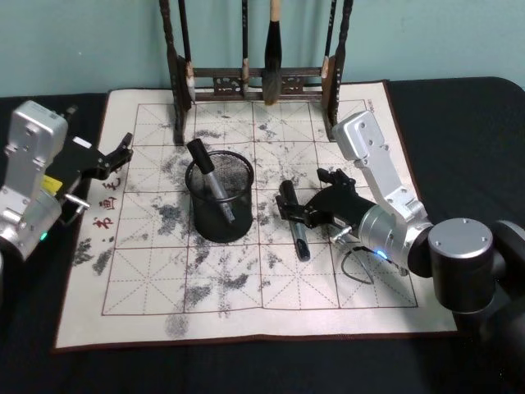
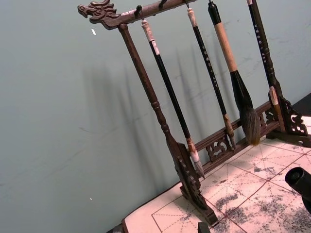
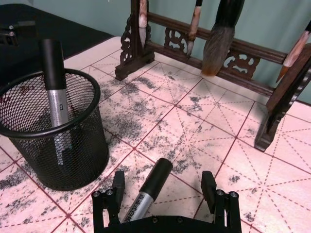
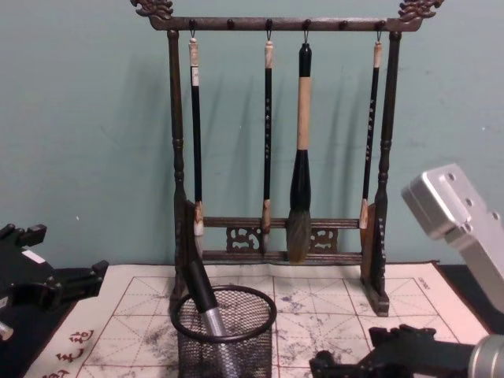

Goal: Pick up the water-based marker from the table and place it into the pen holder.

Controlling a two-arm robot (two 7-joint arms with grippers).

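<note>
A plain teal wall ran flat behind everything, and soft upright shadows fell across it. Right against it stood a dark carved wooden brush rack, with dragon-head finials capping its top rail and four calligraphy brushes hanging down.

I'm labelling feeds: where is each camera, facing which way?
Head: high, looking down on white grid-lined mat; left end effector and right end effector show.
Chest: low, facing forward at carved wooden brush rack; both end effectors low.
Left wrist: faces rack and teal wall.
Right wrist: over mat, own fingers flanking black-capped silver marker.
Shared: head and right wrist show round black wire-mesh pen holder.
</note>
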